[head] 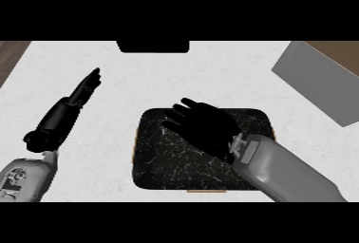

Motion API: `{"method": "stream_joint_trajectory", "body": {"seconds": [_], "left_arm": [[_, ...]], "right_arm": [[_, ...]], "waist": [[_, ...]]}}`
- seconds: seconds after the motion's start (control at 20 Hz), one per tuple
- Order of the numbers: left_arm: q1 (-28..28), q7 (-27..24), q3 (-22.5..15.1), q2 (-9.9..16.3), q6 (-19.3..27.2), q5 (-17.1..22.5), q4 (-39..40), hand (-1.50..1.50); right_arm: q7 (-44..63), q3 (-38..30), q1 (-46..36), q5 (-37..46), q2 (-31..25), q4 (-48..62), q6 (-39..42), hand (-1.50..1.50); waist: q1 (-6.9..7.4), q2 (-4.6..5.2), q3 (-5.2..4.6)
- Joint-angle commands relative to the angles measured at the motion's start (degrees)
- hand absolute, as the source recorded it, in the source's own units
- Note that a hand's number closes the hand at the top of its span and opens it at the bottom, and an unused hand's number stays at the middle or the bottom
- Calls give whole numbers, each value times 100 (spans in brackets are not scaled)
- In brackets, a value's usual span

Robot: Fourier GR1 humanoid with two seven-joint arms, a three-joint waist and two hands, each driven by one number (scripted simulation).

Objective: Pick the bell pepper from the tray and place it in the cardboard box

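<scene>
over the dark tray (161, 166), the robot's right hand (207, 126) hangs palm down, its black fingers (179, 114) bent a little toward the tray's upper left part. whether those fingers close on anything cannot be told, since the hand is black against the tray's black, speckled surface and hides whatever lies beneath it. the bell pepper shows nowhere in the view; it may sit under the hand, but that cannot be seen. behind the hand, the grey right forearm (288, 173) runs down to the lower right edge of the view, covering the tray's right lower corner. the tray is a rounded square with a thin pale brown rim that peeks out at its bottom and right sides, and it lies on the white counter (98, 61) near the middle of the view.

well to the left of the tray, the left hand (85, 88) rests above the counter, released, its fingers straight and together, pointing up and slightly right, holding nothing. its forearm (28, 178) enters from the lower left corner.

at the upper right, a grey flat box shape (319, 80) lies tilted, well apart from the tray. at the counter's top edge a black object (153, 46) sits, partly cut off.
</scene>
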Motion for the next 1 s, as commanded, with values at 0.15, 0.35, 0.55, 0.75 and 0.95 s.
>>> {"method": "stream_joint_trajectory", "body": {"seconds": [0.15, 0.35, 0.55, 0.75, 0.95], "left_arm": [[373, 105, 85, -155, -113, -286, -480, 0], [-108, 88, 296, -162, -322, -243, -28, 0], [-10, 39, 449, -252, -411, -268, 30, 0], [43, -86, 283, -539, -248, -615, 42, 0], [100, -225, 503, -503, -421, -591, 173, 0]], "right_arm": [[-194, -150, 139, 620, 533, 310, 28, -150], [-783, -259, 68, 803, 643, 1307, -603, -150], [-862, -267, 262, 1180, 710, 1380, -665, -150], [-799, -492, 173, 1519, 792, 1442, -592, -150], [-941, -571, 372, 1780, 880, 1531, -839, -150]], "waist": [[5, -9, 0], [6, 7, 0], [-3, 2, 0], [-10, -1, 0], [-16, 0, -1]]}}
